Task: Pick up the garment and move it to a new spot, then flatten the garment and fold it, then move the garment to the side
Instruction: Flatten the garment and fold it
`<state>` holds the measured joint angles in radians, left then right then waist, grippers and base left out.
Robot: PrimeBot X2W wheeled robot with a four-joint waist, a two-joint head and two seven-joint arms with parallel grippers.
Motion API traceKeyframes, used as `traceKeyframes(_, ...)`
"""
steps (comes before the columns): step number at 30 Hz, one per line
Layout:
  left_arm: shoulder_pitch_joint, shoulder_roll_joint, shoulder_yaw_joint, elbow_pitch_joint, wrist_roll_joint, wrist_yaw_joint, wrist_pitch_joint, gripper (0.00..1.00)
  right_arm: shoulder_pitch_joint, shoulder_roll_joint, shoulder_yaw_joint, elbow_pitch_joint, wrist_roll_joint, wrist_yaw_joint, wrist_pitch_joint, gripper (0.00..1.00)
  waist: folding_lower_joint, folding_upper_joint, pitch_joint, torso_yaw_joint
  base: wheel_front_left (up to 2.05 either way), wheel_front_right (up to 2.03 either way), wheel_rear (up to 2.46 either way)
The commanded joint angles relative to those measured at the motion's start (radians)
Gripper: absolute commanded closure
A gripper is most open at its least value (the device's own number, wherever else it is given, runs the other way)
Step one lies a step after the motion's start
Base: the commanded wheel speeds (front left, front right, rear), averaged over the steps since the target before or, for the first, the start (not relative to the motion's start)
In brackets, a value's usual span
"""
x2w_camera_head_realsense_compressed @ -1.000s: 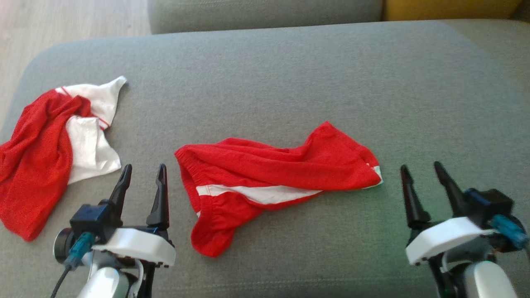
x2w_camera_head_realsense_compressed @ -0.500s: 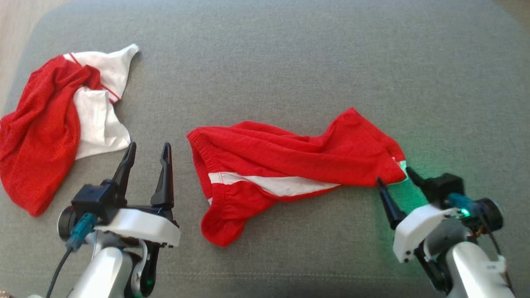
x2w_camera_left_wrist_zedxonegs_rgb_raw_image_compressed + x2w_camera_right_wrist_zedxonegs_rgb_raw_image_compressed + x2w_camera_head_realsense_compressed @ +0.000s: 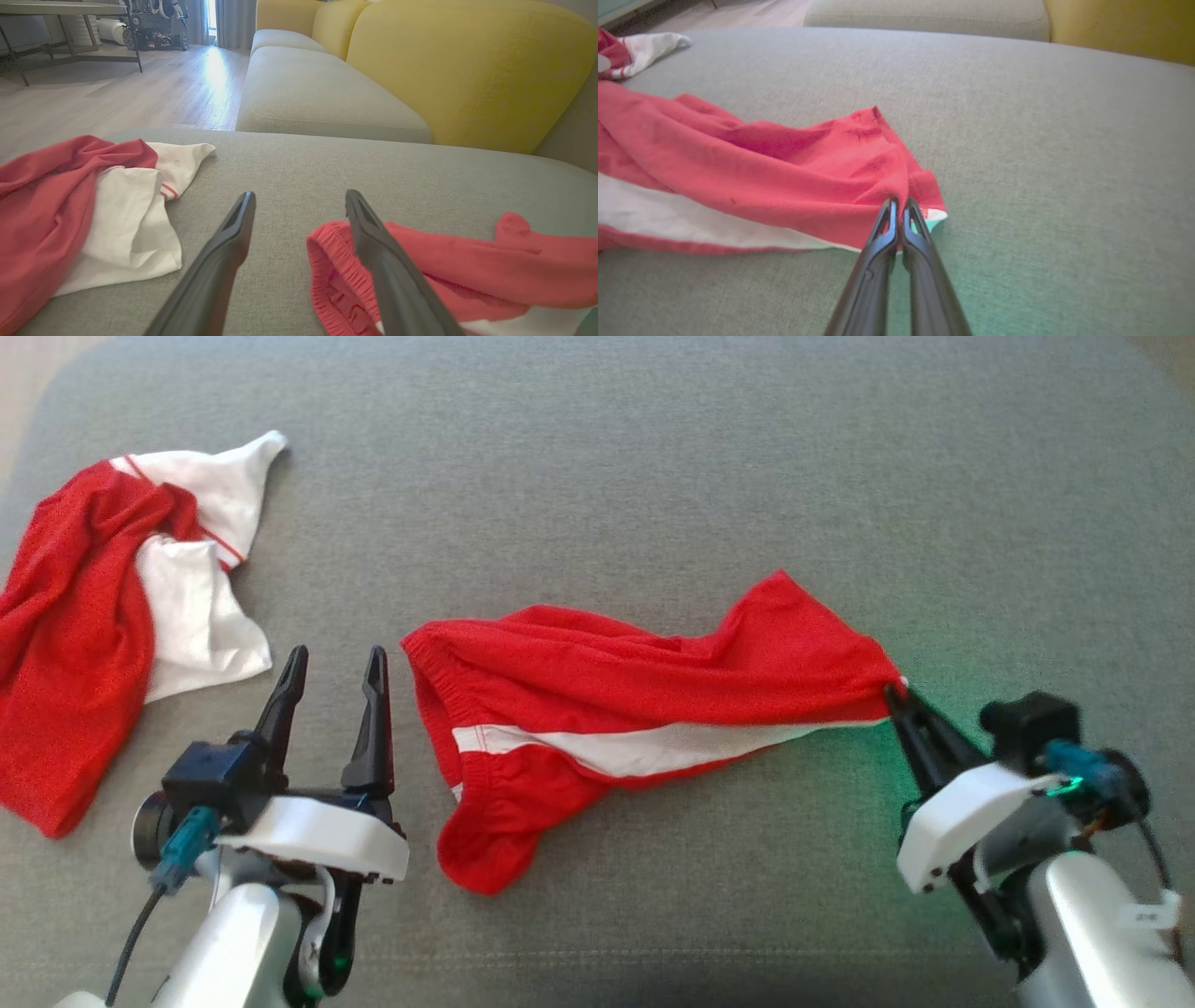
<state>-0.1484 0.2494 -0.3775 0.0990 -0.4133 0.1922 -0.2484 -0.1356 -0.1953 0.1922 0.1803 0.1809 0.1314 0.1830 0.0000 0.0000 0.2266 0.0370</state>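
Red shorts [image 3: 644, 709] with a white side stripe lie crumpled across the middle of the grey sofa cushion [image 3: 653, 476]. My right gripper [image 3: 894, 695] is shut on the shorts' right hem corner; the right wrist view shows the red cloth [image 3: 784, 177] pinched between the closed tips of that gripper [image 3: 898, 204]. My left gripper [image 3: 336, 658] stands open just left of the elastic waistband [image 3: 336, 266]. Its right finger [image 3: 373, 247] overlaps the waistband in the left wrist view, with nothing between the fingers of this gripper [image 3: 299, 198].
A second red and white garment [image 3: 103, 616] lies bunched at the cushion's left edge, also seen as the crumpled garment [image 3: 84, 210]. Beyond are another grey seat [image 3: 322, 93], yellow backrests [image 3: 467, 70] and wooden floor [image 3: 117, 98].
My right gripper has gone from open beside the shorts to shut on their right hem corner, drawing the cloth tauter. The head camera tilted down. The left gripper stays open.
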Motion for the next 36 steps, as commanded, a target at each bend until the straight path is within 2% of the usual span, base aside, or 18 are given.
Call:
traceKeyframes(1, -0.046, 0.015, 0.04, -0.028, 0.015, -0.004, -0.012, 0.0, -0.03, 0.002, 0.001, -0.053, 0.008, -0.001, -0.013, 1.0, 0.0, 0.0, 0.005, -0.008, 0.0, 0.0, 0.0)
traceKeyframes(8, -0.077, 0.009, 0.032, -0.023, 0.026, -0.011, -0.013, 0.0, -0.084, 0.035, -0.084, -0.091, 0.042, -0.001, -0.003, 1.0, 0.0, 0.0, 0.034, -0.007, 0.0, 0.0, 0.0)
traceKeyframes(16, -0.138, -0.005, 0.008, -0.014, 0.044, -0.03, -0.013, 0.0, -0.226, 0.043, -0.146, 0.011, 0.06, -0.001, -0.005, 1.0, 0.0, 0.0, 0.103, 0.044, 0.0, 0.0, 0.0)
traceKeyframes(21, -0.162, -0.018, 0.0, -0.003, 0.05, -0.039, -0.013, 0.0, -0.304, 0.045, -0.151, 0.095, 0.074, -0.001, -0.028, 1.0, 0.0, 0.0, 0.129, 0.066, 0.0, 0.0, 0.0)
traceKeyframes(27, -0.177, -0.036, 0.001, 0.009, 0.063, -0.048, -0.013, 0.0, -0.382, 0.061, -0.089, 0.205, 0.097, -0.001, -0.077, 1.0, 0.0, 0.0, 0.142, 0.077, 0.0, 0.0, 0.0)
traceKeyframes(28, -0.178, -0.039, 0.0, 0.013, 0.065, -0.05, -0.013, 0.0, -0.388, 0.064, -0.082, 0.221, 0.102, -0.001, -0.089, 0.76, 0.0, 0.0, 0.14, 0.076, 0.0, 0.0, 0.0)
traceKeyframes(29, -0.178, -0.041, 0.001, 0.016, 0.067, -0.053, -0.013, 0.0, -0.392, 0.066, -0.075, 0.235, 0.104, -0.001, -0.1, 0.0, 0.0, 0.0, 0.138, 0.075, 0.0, 0.0, 0.0)
traceKeyframes(32, -0.175, -0.046, 0.002, 0.025, 0.072, -0.058, -0.013, 0.0, -0.385, 0.07, -0.06, 0.257, 0.115, -0.001, -0.136, 0.0, 0.0, 0.0, 0.125, 0.067, 0.0, 0.0, 0.0)
traceKeyframes(36, -0.156, -0.045, 0.012, 0.029, 0.082, -0.059, -0.013, 0.0, -0.323, 0.068, -0.075, 0.225, 0.118, -0.001, -0.198, 0.0, 0.0, 0.0, 0.097, 0.041, 0.0, 0.0, 0.0)
